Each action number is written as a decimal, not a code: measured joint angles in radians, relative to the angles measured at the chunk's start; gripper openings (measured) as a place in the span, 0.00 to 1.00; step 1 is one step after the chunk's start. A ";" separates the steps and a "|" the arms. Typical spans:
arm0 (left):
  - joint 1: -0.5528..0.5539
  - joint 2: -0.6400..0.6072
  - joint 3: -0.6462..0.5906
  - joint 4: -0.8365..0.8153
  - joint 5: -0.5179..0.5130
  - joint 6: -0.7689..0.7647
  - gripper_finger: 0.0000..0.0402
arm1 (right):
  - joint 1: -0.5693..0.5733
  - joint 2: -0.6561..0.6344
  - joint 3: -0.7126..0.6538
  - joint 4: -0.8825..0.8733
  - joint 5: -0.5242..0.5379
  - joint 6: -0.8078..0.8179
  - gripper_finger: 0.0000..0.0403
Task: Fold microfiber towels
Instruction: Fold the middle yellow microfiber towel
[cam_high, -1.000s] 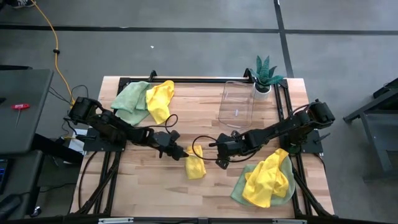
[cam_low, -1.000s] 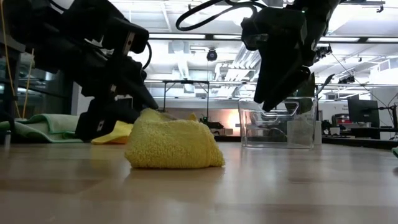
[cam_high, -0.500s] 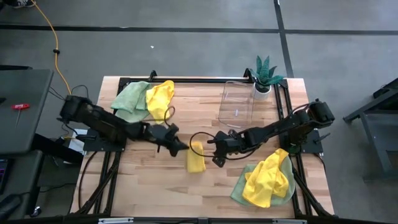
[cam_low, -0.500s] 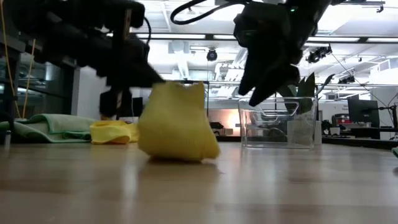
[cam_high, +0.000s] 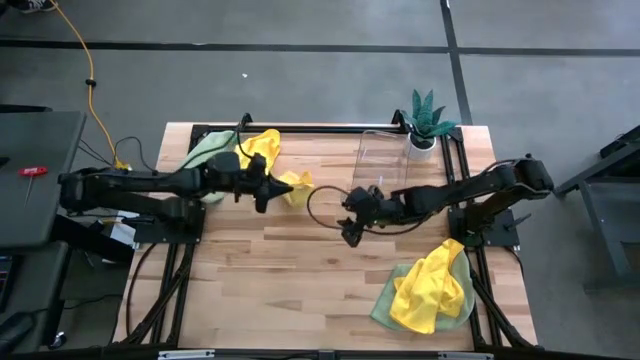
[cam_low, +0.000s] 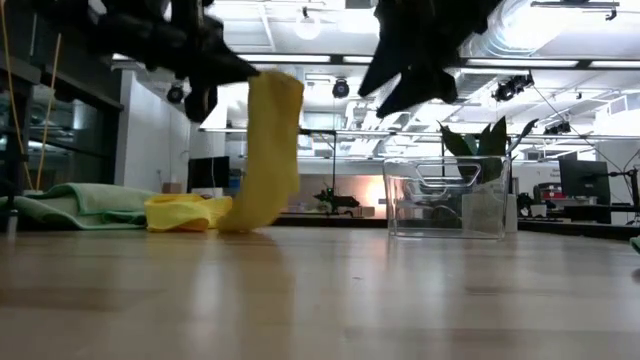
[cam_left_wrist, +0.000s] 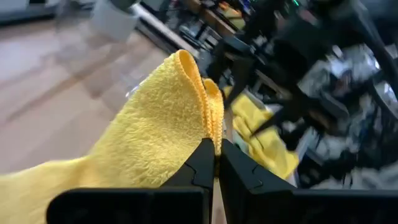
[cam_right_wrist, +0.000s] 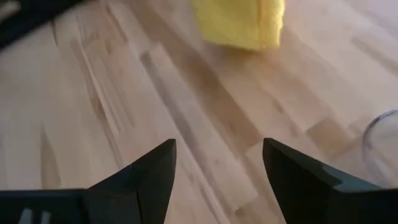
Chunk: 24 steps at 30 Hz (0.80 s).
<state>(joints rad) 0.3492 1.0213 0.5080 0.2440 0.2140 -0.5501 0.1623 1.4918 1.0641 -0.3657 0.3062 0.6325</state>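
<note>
High view is showing a folded yellow towel (cam_high: 296, 186) hanging from the left gripper (cam_high: 268, 187) over the far left part of the wooden table (cam_high: 300, 300), its fingers pinched shut on the cloth's doubled edge. Low view is showing the same towel (cam_low: 266, 150) drooping in a long strip from the gripper (cam_low: 225, 70), its lower end reaching down beside the yellow cloth (cam_low: 188, 211) that is lying on the table. Left wrist view is showing the two dark fingers (cam_left_wrist: 200, 163) pressing together on the fold of the towel (cam_left_wrist: 149, 143).

Just behind it, at the far left corner, a pile of a pale green towel (cam_high: 207, 155) and another yellow towel (cam_high: 259, 150) is resting on the boards. A second heap, a yellow towel (cam_high: 432, 285) lying on a green one (cam_high: 385, 298), is sitting at the near right.

Right gripper (cam_high: 349, 212) is hovering above the middle of the table, right of the held towel and apart from it; the right wrist view is showing its fingers (cam_right_wrist: 155, 174) spread wide over bare wood with nothing between them.

A clear plastic bin (cam_high: 382, 165) is standing at the far right, and a small potted plant (cam_high: 427, 120) is sitting just beyond it at the far right corner.
</note>
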 joint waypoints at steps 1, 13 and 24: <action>-0.011 -0.005 0.023 -0.040 0.007 0.039 0.00 | -0.004 -0.014 0.000 -0.001 0.002 -0.006 0.58; -0.361 0.115 0.096 -0.246 -0.150 0.215 0.00 | -0.034 -0.055 0.000 0.036 -0.009 -0.013 0.58; -0.695 0.390 0.096 -0.177 -0.249 0.133 0.01 | -0.035 -0.053 0.000 0.038 -0.014 -0.013 0.58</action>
<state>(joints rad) -0.3457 1.4112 0.6041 0.0672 -0.0347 -0.4167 0.1271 1.4388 1.0645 -0.3275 0.2924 0.6197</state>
